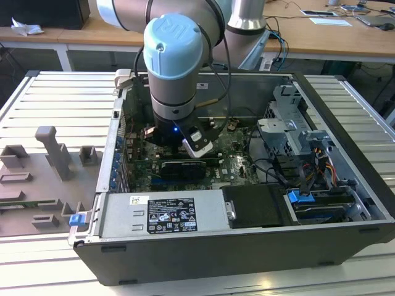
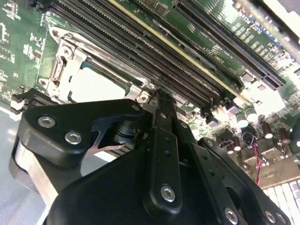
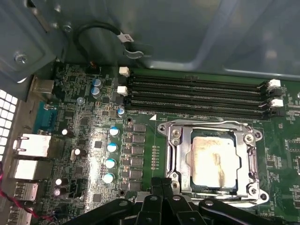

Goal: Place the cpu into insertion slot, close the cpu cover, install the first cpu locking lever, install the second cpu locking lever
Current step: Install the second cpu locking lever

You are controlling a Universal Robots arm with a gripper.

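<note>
The cpu [image 3: 213,161] is sitting in the insertion slot [image 3: 176,159] with the cpu cover [image 3: 243,154] down over it. The gripper [image 3: 161,183] hangs right by the socket, fingers pressed together, holding nothing.

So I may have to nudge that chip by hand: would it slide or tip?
Probably neither. The chip lies flat in its socket, with the metal cover framing it, so a push should meet the rim. It looks thin and stiff, likely light.
</note>
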